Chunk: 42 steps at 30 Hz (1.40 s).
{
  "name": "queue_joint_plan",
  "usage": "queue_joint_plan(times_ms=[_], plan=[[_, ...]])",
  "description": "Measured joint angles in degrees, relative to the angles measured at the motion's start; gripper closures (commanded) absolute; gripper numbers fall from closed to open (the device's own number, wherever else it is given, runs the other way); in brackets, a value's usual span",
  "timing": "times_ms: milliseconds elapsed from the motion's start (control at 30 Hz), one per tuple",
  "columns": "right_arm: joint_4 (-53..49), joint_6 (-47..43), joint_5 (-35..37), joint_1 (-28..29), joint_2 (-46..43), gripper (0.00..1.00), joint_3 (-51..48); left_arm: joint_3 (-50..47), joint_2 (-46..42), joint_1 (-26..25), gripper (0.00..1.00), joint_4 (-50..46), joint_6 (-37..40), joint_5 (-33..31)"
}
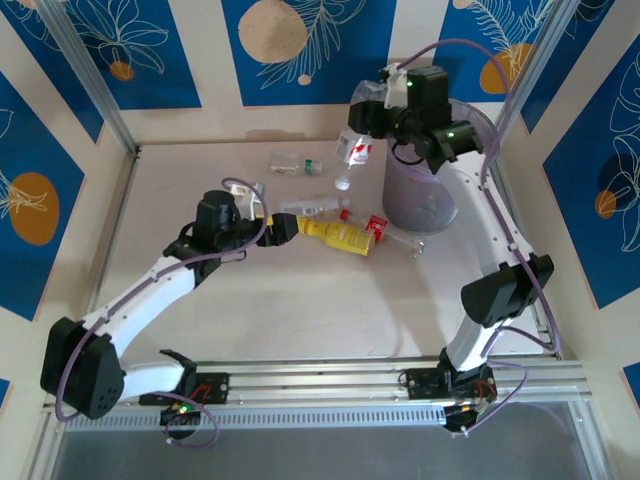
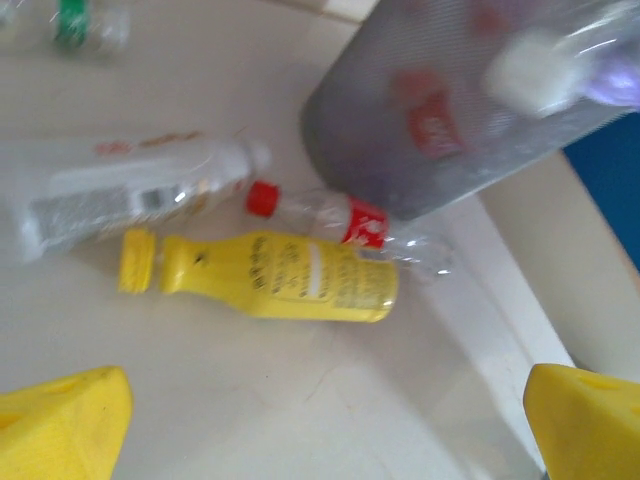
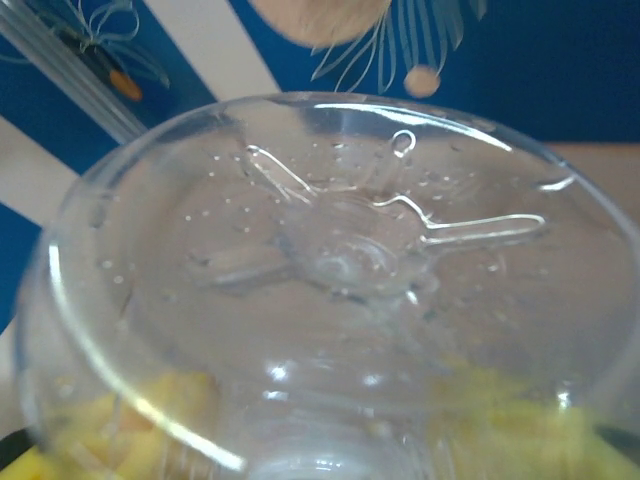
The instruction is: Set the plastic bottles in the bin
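The left pincer (image 1: 287,228) has its yellow fingers (image 2: 62,428) spread wide, just short of the yellow bottle (image 2: 270,277), which lies on its side on the desk (image 1: 250,310). Beside it lie a clear white-capped bottle (image 2: 130,195) and a red-capped bottle (image 2: 335,218), the latter next to the bin (image 1: 420,195). The right pincer (image 1: 365,122) pinches a clear red-labelled bottle (image 1: 352,148) in the air, just left of the bin's rim. A green-capped bottle (image 1: 295,163) lies farther back.

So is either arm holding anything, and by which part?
The right tool holds a clear red-labelled bottle, apparently by its base end, beside the bin. The left tool is open, holding nothing.
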Motion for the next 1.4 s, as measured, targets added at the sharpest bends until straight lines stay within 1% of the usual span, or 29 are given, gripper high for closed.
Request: queue_joint_plan(times_ms=[133, 433, 767, 1033, 1233, 1400], plan=[[-1.46, -1.55, 0.59, -4.07, -3.15, 0.54, 1.07, 0.0, 3.93, 0.09, 0.0, -1.51, -3.28, -3.02], [-3.43, -2.12, 0.28, -15.41, -7.15, 0.55, 3.26, 0.0, 8.85, 0.11, 0.0, -1.64, -7.15, -3.67], [-4.07, -2.38, 0.83, -22.91, -7.39, 0.56, 3.21, 0.0, 11.34, 0.11, 0.0, -1.79, -9.94, -5.55], [-3.91, -2.71, 0.72, -23.71, -3.8, 0.58, 1.99, 0.0, 11.96, 0.11, 0.0, -1.9, -10.12, -6.21], [-2.69, -2.1, 0.46, -22.21, -0.57, 0.58, -0.17, 0.0, 11.96, 0.11, 0.0, -1.97, -10.12, -6.78], [0.11, -1.75, 1.73, -20.02, 0.83, 0.58, -0.68, -0.04, 11.96, 0.11, 0.0, -1.97, -10.16, -7.45]])
